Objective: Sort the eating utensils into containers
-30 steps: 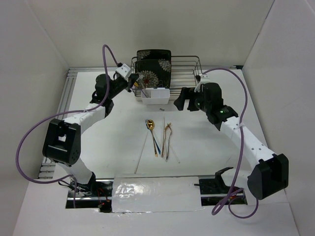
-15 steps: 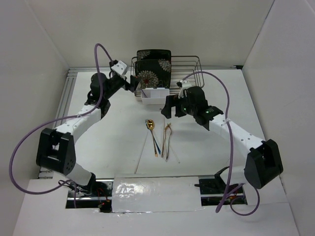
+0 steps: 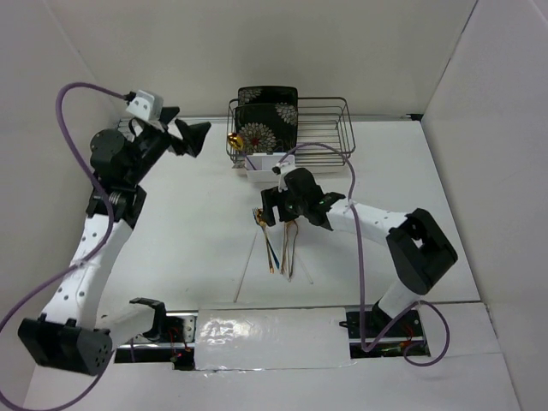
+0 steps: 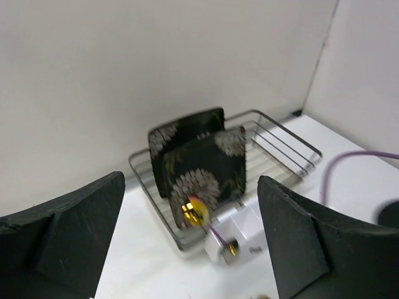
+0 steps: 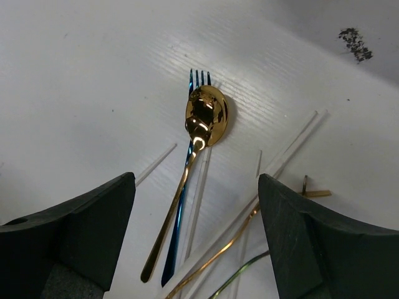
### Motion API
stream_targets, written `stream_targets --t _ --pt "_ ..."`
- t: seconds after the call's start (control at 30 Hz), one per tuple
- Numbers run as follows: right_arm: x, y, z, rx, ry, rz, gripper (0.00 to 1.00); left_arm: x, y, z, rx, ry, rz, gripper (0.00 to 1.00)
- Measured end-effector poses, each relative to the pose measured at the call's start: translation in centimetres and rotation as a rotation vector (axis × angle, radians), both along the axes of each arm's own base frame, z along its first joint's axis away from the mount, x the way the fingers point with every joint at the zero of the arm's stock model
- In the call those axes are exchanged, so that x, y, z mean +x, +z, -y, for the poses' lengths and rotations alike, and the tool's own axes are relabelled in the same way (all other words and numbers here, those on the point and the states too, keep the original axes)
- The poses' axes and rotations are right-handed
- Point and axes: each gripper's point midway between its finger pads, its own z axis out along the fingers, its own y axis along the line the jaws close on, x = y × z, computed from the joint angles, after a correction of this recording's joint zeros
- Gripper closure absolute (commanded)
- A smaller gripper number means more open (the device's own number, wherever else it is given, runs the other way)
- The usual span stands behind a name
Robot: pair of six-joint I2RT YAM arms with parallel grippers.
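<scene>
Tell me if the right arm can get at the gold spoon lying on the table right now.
Probably yes. The right gripper hangs directly over the gold spoon with its jaws open and nothing in the way. The spoon lies on the blue fork, so the fork may get caught too.

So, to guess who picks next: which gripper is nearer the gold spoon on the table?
Right. The right gripper hovers open just above the spoon; the left gripper is far off to its left, open.
</scene>
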Motion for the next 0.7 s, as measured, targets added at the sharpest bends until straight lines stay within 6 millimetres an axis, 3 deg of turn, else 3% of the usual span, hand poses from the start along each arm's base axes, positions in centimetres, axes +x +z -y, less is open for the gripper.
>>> stream_targets --t 0.13,0.33,0.7 --pt "0.3 -2.6 -0.7 -0.032 0.004 -0.021 0.25 -4.1 -2.6 -0.2 -0.021 -0.022 -0.086 0.00" --pt "0.8 -5.3 -1.0 -0.069 0.023 -0.031 0.39 -8.7 -8.9 -0.5 -0.022 -0.045 -0.224 0.00" --pt "2.6 -7.3 -2.5 -0.113 0.110 0.013 0.49 -10.4 -11.9 -1.1 -0.032 -0.026 -0.345 0.00"
